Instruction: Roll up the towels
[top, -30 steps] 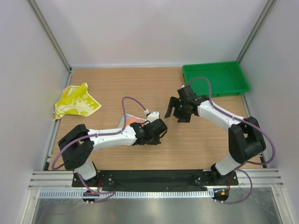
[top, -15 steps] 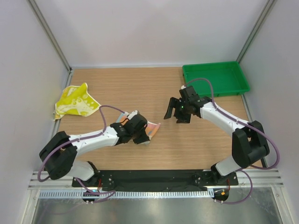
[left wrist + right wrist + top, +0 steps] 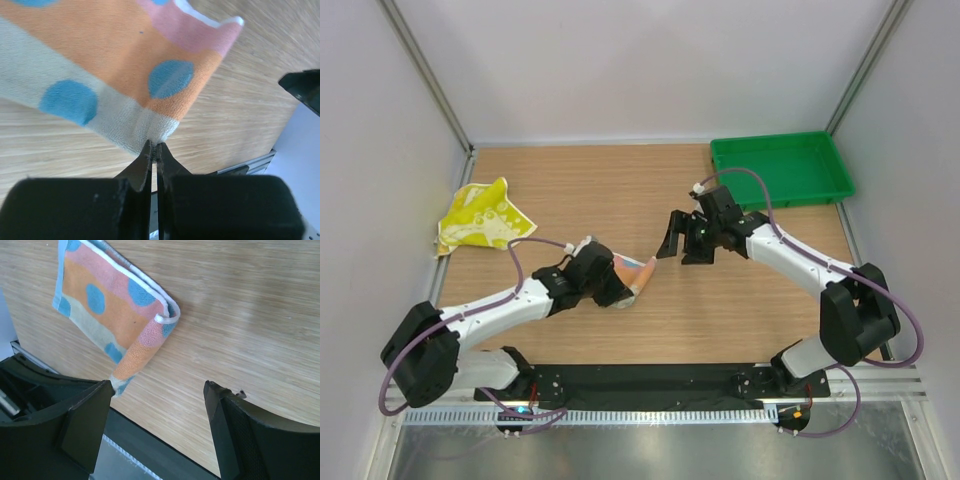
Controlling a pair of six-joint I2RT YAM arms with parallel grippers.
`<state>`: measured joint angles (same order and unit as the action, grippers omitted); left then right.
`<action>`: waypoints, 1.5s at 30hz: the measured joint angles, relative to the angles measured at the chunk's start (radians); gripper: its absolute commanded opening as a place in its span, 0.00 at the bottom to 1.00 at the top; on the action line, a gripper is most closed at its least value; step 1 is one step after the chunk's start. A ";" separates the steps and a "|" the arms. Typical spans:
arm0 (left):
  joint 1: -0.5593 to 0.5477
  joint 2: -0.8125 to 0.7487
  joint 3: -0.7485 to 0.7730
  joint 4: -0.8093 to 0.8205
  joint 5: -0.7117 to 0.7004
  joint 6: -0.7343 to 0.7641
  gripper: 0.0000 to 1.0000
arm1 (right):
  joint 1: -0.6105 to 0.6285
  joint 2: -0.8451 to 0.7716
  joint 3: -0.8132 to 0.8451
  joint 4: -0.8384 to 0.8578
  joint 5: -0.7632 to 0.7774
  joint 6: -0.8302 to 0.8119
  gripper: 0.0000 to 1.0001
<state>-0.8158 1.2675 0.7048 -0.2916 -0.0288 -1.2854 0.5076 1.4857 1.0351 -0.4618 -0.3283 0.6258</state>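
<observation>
The orange-pink and light blue dotted towel (image 3: 633,270) lies partly folded over itself on the wood, near the table's middle. My left gripper (image 3: 623,290) is shut on one pale corner of it; the wrist view shows that corner pinched between the fingertips (image 3: 148,155) while the rest of the towel (image 3: 115,70) spreads away. Just right of the towel my right gripper (image 3: 678,246) hangs open, apart from it. In its wrist view the folded towel (image 3: 110,305) is ahead and left of the empty gripper (image 3: 159,387). The yellow patterned towel (image 3: 484,216) lies crumpled at the far left.
A green tray (image 3: 782,168) stands at the back right corner. White walls with metal posts close in the table's sides and back. A black base rail (image 3: 650,380) runs along the near edge.
My left arm has swung to the left, dragging the held towel corner with it, and the towel has folded over. The right gripper has moved a little left, toward the towel.
</observation>
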 measured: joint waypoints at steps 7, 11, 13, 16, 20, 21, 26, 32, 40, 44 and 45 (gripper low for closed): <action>0.048 -0.090 -0.108 -0.013 0.000 -0.096 0.00 | 0.051 0.002 -0.001 0.032 -0.016 -0.004 0.81; 0.072 -0.104 -0.142 -0.021 0.000 -0.122 0.00 | 0.085 0.020 0.000 0.045 -0.019 -0.003 0.81; 0.086 -0.103 -0.151 -0.024 0.004 -0.127 0.00 | 0.098 0.031 0.001 0.050 -0.020 -0.003 0.79; 0.108 -0.100 -0.164 -0.025 0.008 -0.133 0.00 | 0.120 0.047 0.006 0.063 -0.024 -0.003 0.73; 0.126 -0.082 -0.172 -0.028 0.015 -0.139 0.00 | 0.147 0.067 0.008 0.110 -0.051 0.003 0.51; 0.129 -0.071 -0.172 -0.028 0.016 -0.138 0.01 | 0.153 0.073 0.008 0.127 -0.063 0.007 0.39; 0.132 -0.006 -0.171 -0.022 0.027 -0.119 0.01 | 0.175 0.113 0.008 0.235 -0.127 0.040 0.20; 0.146 0.039 -0.163 0.004 0.058 -0.099 0.00 | 0.192 0.180 0.008 0.319 -0.174 0.060 0.18; 0.151 0.103 -0.104 0.000 0.080 -0.019 0.00 | 0.193 0.286 0.009 0.389 -0.227 0.069 0.18; 0.151 0.119 -0.069 -0.027 0.074 0.024 0.00 | 0.193 0.336 0.021 0.403 -0.243 0.068 0.16; 0.151 0.121 -0.062 -0.035 0.072 0.036 0.01 | 0.193 0.350 0.027 0.406 -0.246 0.068 0.15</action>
<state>-0.6651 1.3884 0.6430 -0.3264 0.0437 -1.2495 0.7010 1.8355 1.0618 -0.0563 -0.5743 0.6941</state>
